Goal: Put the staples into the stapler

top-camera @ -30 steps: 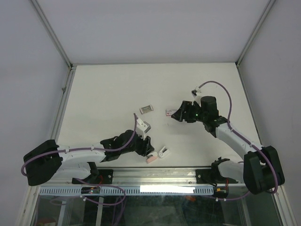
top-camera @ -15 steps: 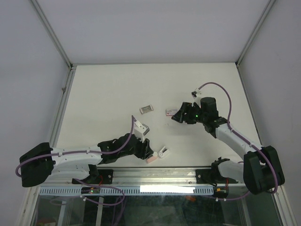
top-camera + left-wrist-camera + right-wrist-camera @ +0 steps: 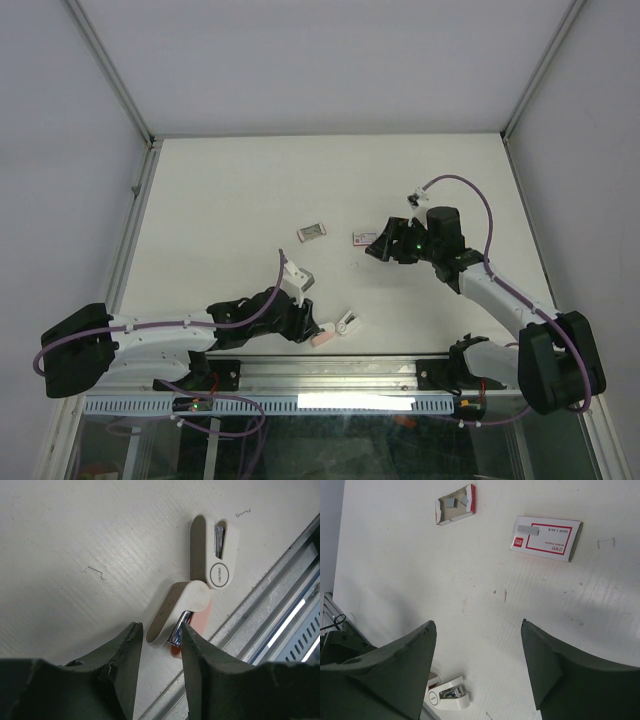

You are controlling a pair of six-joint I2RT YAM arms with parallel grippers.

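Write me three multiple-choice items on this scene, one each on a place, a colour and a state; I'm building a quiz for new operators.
1. In the top view, the staple tray lies: A) left of the printed box, apart from it; B) on top of it; C) inside it.
2. The printed box has a border that is: A) blue; B) red; C) green.
3. The right hand is: A) shut on the printed box; B) shut on nothing; C) open and empty.

Answers: A, since a gap separates tray and box; B, since the frame and label are red; C, since its fingers stand wide with nothing between them.
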